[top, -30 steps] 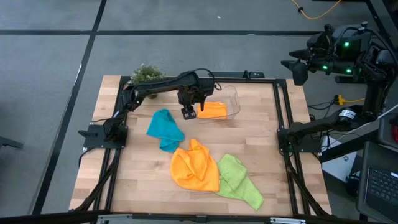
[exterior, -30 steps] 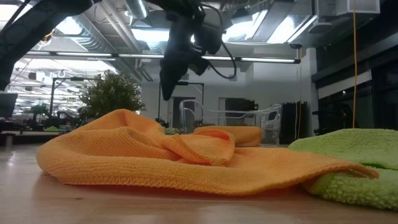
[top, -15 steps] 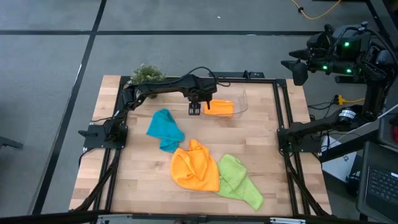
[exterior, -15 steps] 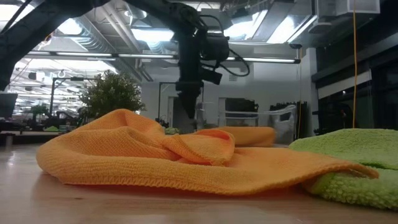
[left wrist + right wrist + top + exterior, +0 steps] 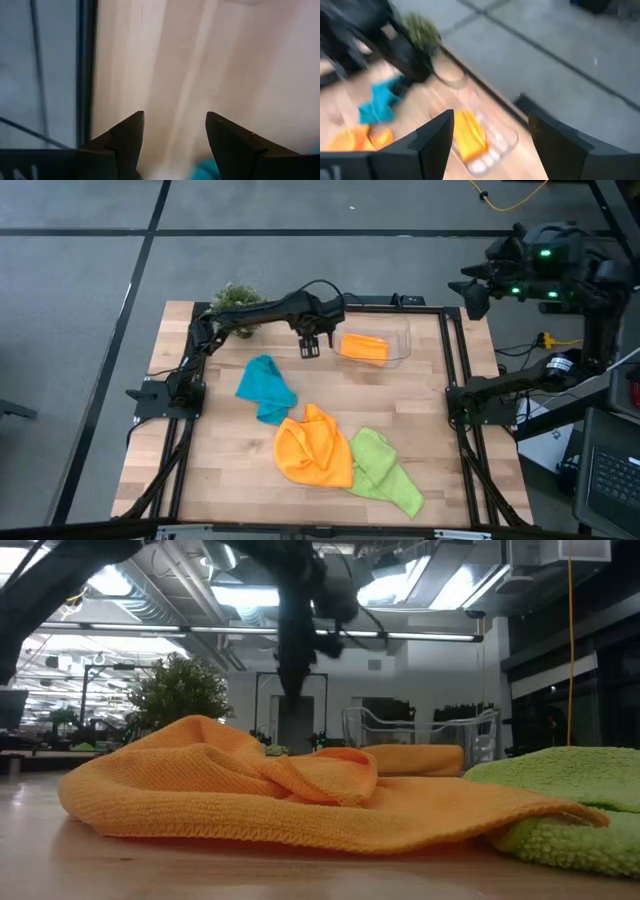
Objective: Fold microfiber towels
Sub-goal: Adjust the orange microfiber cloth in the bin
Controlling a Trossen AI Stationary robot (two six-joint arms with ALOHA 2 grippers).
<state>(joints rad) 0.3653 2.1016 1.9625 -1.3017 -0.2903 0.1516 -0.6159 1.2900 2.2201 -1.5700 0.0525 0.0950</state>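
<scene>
A folded orange towel (image 5: pixel 363 348) lies inside the clear plastic tub (image 5: pixel 396 350) at the table's far middle. My left gripper (image 5: pixel 310 347) hangs open and empty just left of the tub, over bare wood (image 5: pixel 172 75). A teal blue towel (image 5: pixel 265 387) lies crumpled nearer the left side. A second orange towel (image 5: pixel 313 445) and a lime green towel (image 5: pixel 385 470) lie crumpled near the front, touching each other. My right gripper (image 5: pixel 478 292) is open, raised off the table's far right corner.
A small potted plant (image 5: pixel 235 298) stands at the far left corner. Black rails (image 5: pixel 455 380) run along the table's left and right sides. Bare wood shows at the table's right and front left.
The tub with the folded orange towel has slid toward the table's right edge. My left gripper went a little right beside it, then drew back toward the far edge, staying open.
</scene>
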